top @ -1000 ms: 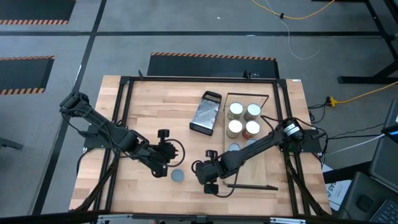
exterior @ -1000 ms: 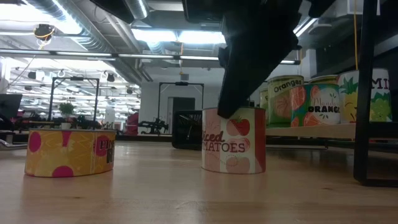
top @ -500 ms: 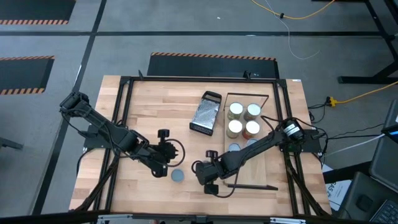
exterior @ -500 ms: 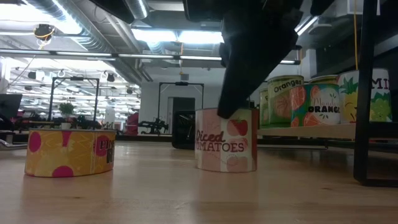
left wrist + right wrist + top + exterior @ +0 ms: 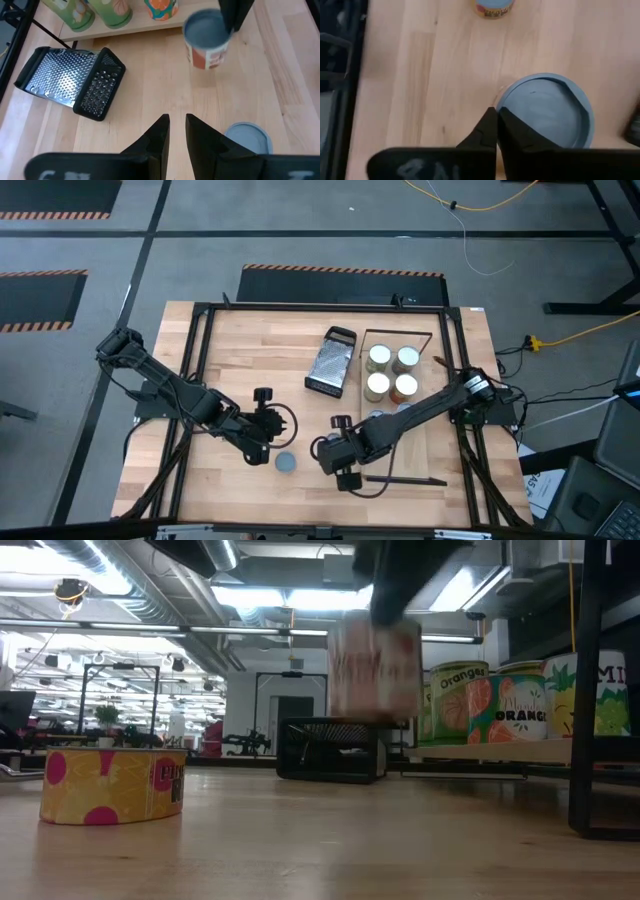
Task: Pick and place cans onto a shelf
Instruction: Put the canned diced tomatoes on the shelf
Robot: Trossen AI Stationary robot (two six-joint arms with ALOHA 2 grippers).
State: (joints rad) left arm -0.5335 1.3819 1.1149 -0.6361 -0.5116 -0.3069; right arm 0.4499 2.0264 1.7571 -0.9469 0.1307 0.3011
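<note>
A diced-tomatoes can with a pale-blue top and a red-orange label hangs in the air, with my right gripper shut on it. In the high view the gripper hides most of this can. A yellow-and-pink can with a blue top stands on the table beside my left gripper, which is open and holds nothing. Several cans stand upright on the shelf at the right. My right gripper pinches the tomato can at one side of its top rim between its two fingers. The fingers come from above and point down. The can hangs below them, about upright and clear of the table.
A metal grater with a black end lies on the table between the shelf and the left arm. A dark frame post stands at the right in the low view. Bare tabletop lies at the far left.
My right gripper has taken hold of the tomato can. The can first slid a little along the table, then my right gripper went up with it. The can now hangs clear of the table, at about the height of the cans on the shelf.
</note>
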